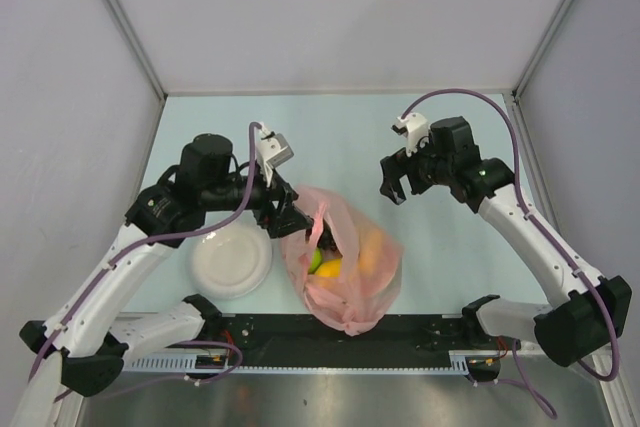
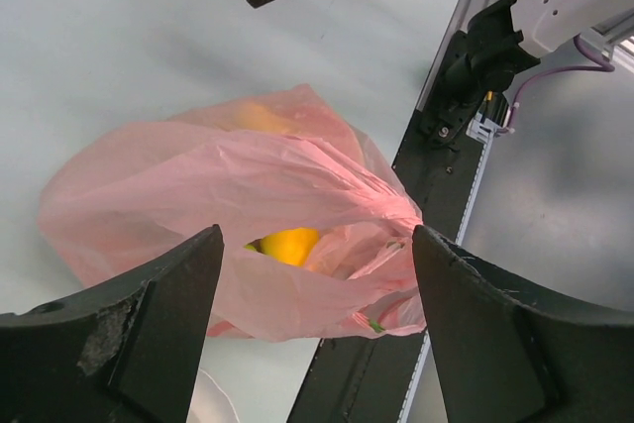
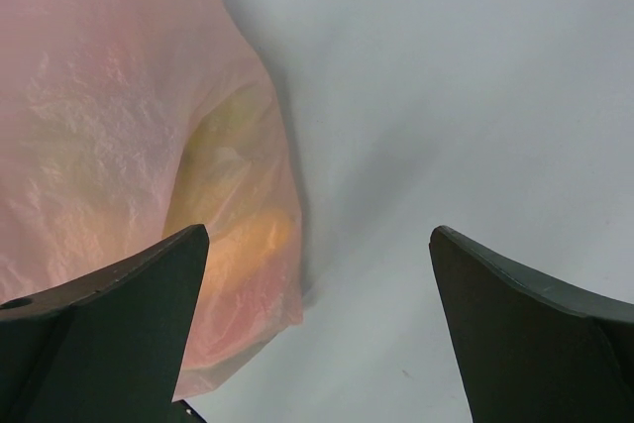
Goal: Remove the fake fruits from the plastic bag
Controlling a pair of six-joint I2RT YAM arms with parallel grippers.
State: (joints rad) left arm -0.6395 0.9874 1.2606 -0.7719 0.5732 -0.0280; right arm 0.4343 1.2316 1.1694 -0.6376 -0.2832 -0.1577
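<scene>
The left gripper [image 1: 292, 217] stands with its jaws well apart and nothing clamped between them, its fingertips at the rim of the plastic bag [image 1: 350, 287]. In its wrist view the crumpled pink film fills the gap just ahead of the fingers, and a yellow fruit [image 2: 289, 244] shows through the mouth. Inside the bag, just beyond this gripper, lie a green apple [image 1: 315, 260] touching the yellow fruit, and farther across an orange-yellow oblong fruit [image 1: 371, 250] (seen only through the film). The white plate [image 1: 231, 262] sits on the gripper's other side, close under the arm. The right gripper [image 1: 398, 190] hangs wide open and empty above the table [image 1: 340, 137], apart from the bag, which lies off to one side of its fingers
</scene>
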